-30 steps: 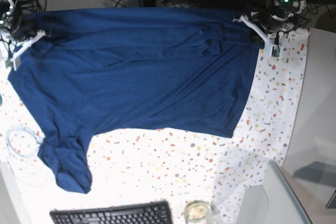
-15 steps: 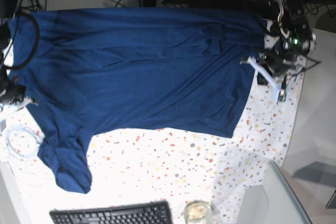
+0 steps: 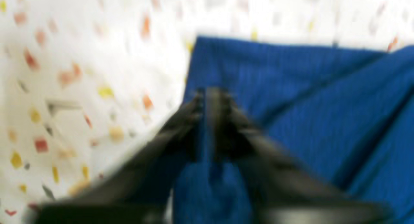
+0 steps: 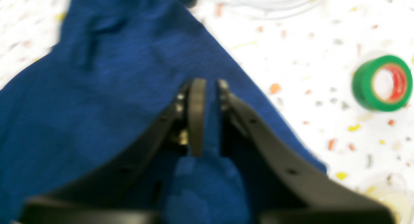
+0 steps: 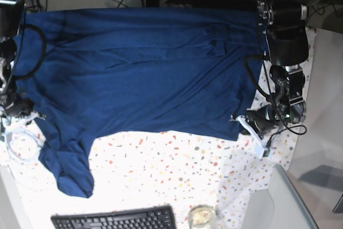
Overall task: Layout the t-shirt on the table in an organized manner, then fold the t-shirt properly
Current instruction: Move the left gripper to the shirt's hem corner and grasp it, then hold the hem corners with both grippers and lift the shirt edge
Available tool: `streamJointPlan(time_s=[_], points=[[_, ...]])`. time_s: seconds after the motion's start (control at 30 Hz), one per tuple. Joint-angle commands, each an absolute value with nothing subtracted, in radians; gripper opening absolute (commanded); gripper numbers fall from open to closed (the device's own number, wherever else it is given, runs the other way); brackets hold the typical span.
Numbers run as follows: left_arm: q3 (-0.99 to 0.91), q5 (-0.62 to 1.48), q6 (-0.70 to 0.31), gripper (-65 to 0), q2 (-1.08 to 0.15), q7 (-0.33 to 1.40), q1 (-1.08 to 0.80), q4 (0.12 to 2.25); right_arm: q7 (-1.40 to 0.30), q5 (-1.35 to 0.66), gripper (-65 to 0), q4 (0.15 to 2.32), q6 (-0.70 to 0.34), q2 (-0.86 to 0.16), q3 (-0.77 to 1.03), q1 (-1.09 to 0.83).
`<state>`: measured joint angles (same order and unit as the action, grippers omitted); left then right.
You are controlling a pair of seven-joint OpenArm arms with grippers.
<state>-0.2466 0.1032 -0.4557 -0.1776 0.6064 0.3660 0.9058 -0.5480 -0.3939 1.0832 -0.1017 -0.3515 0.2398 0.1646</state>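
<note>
A plain dark navy-blue short-sleeved t-shirt (image 5: 144, 73) is lying spread across the white table cover flecked with red, orange, grey and yellow (image 5: 177, 170), its body reaching the far edge and one sleeve trailing toward the near left corner, where the cloth is bunching. The left gripper (image 3: 212, 94) is sitting at the shirt's lower corner on the base view's right, its black fingers standing slightly apart with a strip of blue cloth showing between them; the wrist picture is too blurred to say whether that cloth is being pinched. The right gripper (image 4: 207, 88) is working at the opposite edge, on the base view's left, its two pads separated by a narrow gap with blue fabric lying in it and under it; whether they are gripping it cannot be told. Just beside that edge a roll of green tape with a red-printed inner core (image 4: 383, 83) is resting on the speckled cover, its lettering too soft to read. A coil of clear tubing (image 5: 21, 143) is lying near the shirt's left side, a black keyboard (image 5: 115, 219) is sitting at the near edge, and a small glass jar (image 5: 202, 216) is standing next to it.
</note>
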Motion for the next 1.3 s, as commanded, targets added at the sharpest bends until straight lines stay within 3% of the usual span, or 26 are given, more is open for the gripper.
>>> streamJointPlan(time_s=[0.0,0.1,0.2,0.47,0.63,0.77,0.87,0.97,1.2,1.27], points=[[-0.246,0.111,-0.461,-42.8,-0.186,0.573,0.398,0.897,-0.524,-0.4,-44.7,1.044,-0.101,-0.377,0.243,0.217],[-0.246,0.111,-0.461,-25.3,-0.186,0.524,0.429,0.843,-0.499,-0.4,-30.8,0.9,-0.102,-0.394,0.242,0.283],[-0.246,0.111,-0.461,-17.6,-0.188,0.481,0.473,0.763,-0.446,-0.398,-23.1,0.828,-0.102,-0.395,0.24,0.314],[-0.122,0.119,-0.432,-22.2,-0.188,0.288,0.608,0.441,-0.397,-0.398,-23.1,0.806,-0.102,-0.39,0.107,0.326],[-0.111,0.113,-0.321,-22.5,-0.186,0.249,0.624,0.41,-0.366,-0.398,-23.0,0.768,-0.102,-0.394,0.087,0.331],[-0.11,0.111,-0.309,-23.2,-0.186,0.248,0.627,0.41,-0.305,-0.398,-22.7,0.656,-0.102,-0.395,0.082,0.371],[-0.101,0.111,-0.309,-26.3,-0.185,0.239,0.619,0.401,-0.222,-0.398,-22.5,0.533,-0.102,-0.395,0.081,0.407],[-0.038,0.113,-0.309,-33.4,-0.173,0.163,0.611,0.332,-0.136,-0.398,-22.4,0.463,-0.104,-0.395,0.081,0.421],[-0.022,0.119,-0.308,-63.0,-0.171,0.079,0.607,0.255,-0.087,-0.398,-22.4,0.45,-0.254,-0.41,0.081,0.42],[-0.022,0.119,-0.308,-65.0,-0.176,0.084,0.607,0.257,-0.087,-0.398,-22.4,0.46,-0.294,-0.412,0.081,0.418]])
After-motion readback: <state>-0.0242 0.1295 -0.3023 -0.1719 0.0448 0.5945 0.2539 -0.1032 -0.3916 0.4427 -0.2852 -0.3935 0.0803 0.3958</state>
